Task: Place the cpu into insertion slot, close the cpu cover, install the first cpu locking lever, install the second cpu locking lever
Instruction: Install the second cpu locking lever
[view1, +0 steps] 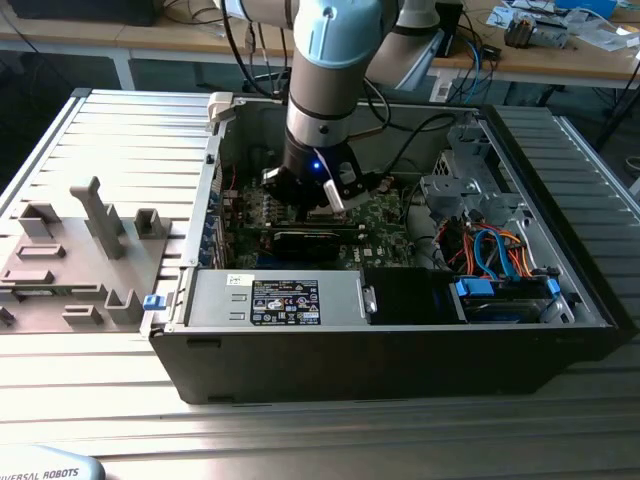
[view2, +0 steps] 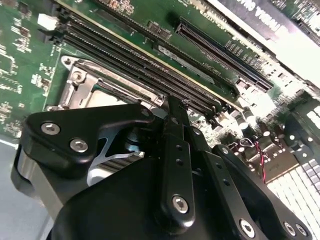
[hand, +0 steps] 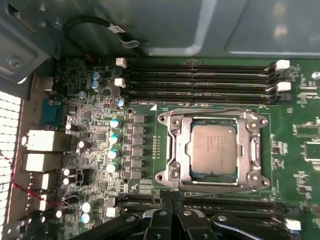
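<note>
We see the cpu (hand: 213, 147) seated flat in the insertion slot (hand: 252, 150) on the green motherboard (hand: 150, 127), its dull silver top showing through the square window of the cpu cover (hand: 215, 119), which lies closed down over it. A thin wire locking lever (hand: 215, 184) runs along one edge of the cover and another lever (hand: 212, 110) along the opposite edge; whether either is hooked home we cannot tell. Rows of long black memory slots (hand: 200, 80) lie just beside the socket on one side, and more of them (hand: 225, 205) on the other.

The end effector (hand: 172, 200) hangs close over the board just beside the socket, its two black fingertips pressed together with nothing between them. In the second wrist view the same end effector (view2: 177, 107) points down at the memory slots (view2: 145, 65) beside the socket frame (view2: 80, 82).

In the exterior view the end effector (view1: 318, 190) reaches down into the open computer case (view1: 400, 370), which lies on its side on the ribbed metal bench (view1: 300, 440). A grey fixture tray (view1: 80, 260) sits on the bench at the exterior view's left.
</note>
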